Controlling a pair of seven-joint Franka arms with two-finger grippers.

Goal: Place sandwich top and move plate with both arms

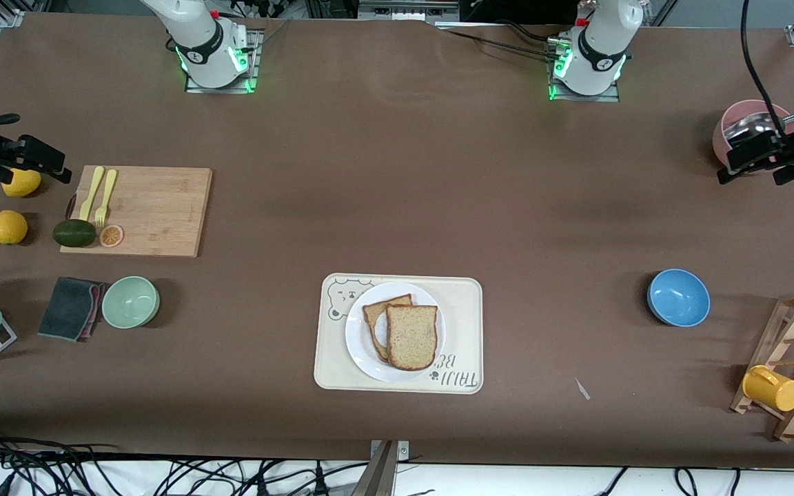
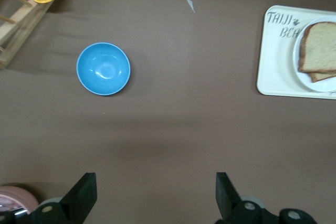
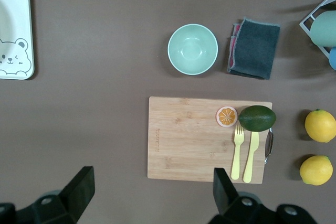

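Note:
The white plate [image 1: 362, 351] sits on the cream bear-printed tray [image 1: 462, 296] near the front-middle of the table. On the plate, the sandwich top [image 1: 411, 336], a speckled light-brown slice, lies over another bread slice [image 1: 383, 308], shifted a little off it. The left wrist view shows the sandwich top [image 2: 320, 45] and the plate [image 2: 297, 51] at its edge. My left gripper [image 1: 754, 169] [image 2: 155, 179] hangs open and empty over the left arm's end of the table. My right gripper [image 1: 35, 148] [image 3: 152, 174] hangs open and empty over the right arm's end. Both are well away from the plate.
A blue bowl [image 1: 678, 297] and a wooden rack [image 1: 793, 365] with a yellow mug [image 1: 771, 388] are toward the left arm's end, a pink bowl [image 1: 738, 124] beneath the left gripper. Toward the right arm's end lie a cutting board [image 1: 156, 207] with cutlery, an avocado [image 1: 74, 233], lemons [image 1: 8, 226], a green bowl [image 1: 130, 301] and a cloth [image 1: 69, 308].

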